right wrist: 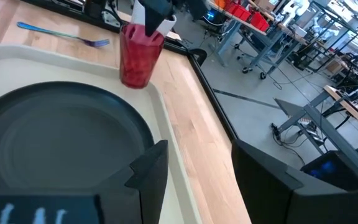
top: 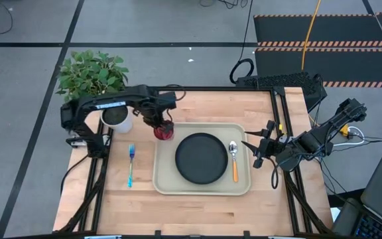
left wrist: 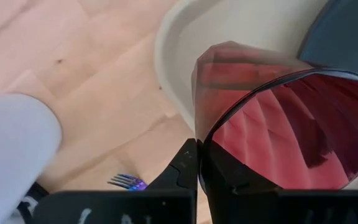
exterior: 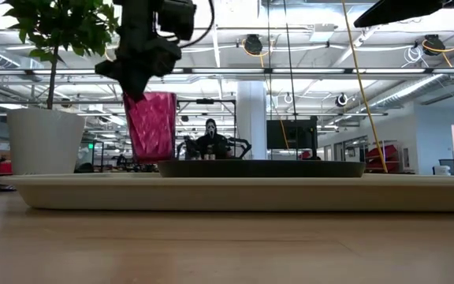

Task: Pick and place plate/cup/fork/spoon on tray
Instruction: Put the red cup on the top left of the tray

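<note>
Gripping the cup by its rim with the left gripper, holding it at the tray's far left corner. Lying on the tray: the plate at centre, the spoon along the right edge. Resting on the table, left of the tray: the fork. Hanging at the table's right edge, fingers partly open and empty: the right gripper.

**Surfaces and finishes**

The table was pale wood with visible grain. The tray looked like smooth matt cream plastic, the plate matt black. The cup was translucent, faceted red. The spoon had a shiny metal bowl.
</note>
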Robot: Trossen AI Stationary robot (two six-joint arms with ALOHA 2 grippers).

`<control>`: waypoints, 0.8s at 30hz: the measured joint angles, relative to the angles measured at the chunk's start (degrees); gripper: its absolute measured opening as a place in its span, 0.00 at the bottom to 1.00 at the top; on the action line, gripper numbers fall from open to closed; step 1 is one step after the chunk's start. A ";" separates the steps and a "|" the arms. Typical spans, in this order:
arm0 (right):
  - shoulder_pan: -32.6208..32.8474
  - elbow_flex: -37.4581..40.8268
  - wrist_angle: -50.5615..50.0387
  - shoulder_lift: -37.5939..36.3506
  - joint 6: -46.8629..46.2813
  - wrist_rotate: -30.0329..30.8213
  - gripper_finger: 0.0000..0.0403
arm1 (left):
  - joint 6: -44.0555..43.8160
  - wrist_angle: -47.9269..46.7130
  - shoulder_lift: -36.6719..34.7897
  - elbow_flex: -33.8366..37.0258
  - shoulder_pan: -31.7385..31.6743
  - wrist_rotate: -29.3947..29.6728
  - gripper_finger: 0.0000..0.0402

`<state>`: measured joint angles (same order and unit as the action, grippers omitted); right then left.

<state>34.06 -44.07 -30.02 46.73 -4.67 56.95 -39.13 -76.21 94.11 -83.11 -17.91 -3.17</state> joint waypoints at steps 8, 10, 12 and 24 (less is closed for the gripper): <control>0.00 0.00 -0.04 0.01 0.51 0.00 0.42 | -0.32 1.17 1.24 -0.46 -0.18 0.23 0.02; 0.00 0.00 -0.04 0.01 0.63 -0.02 0.42 | -0.59 1.01 1.24 -0.46 -0.16 0.66 0.02; 0.00 0.00 -0.06 0.01 0.57 -0.02 0.42 | -1.27 1.06 1.24 -0.46 0.06 1.80 0.02; 0.00 0.00 -0.21 -0.01 -0.08 -0.04 0.42 | -1.65 2.51 5.10 -0.39 1.14 3.24 0.02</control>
<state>34.06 -44.07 -30.23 46.72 -4.74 56.90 -40.77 -73.69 99.21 -83.50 -16.76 0.08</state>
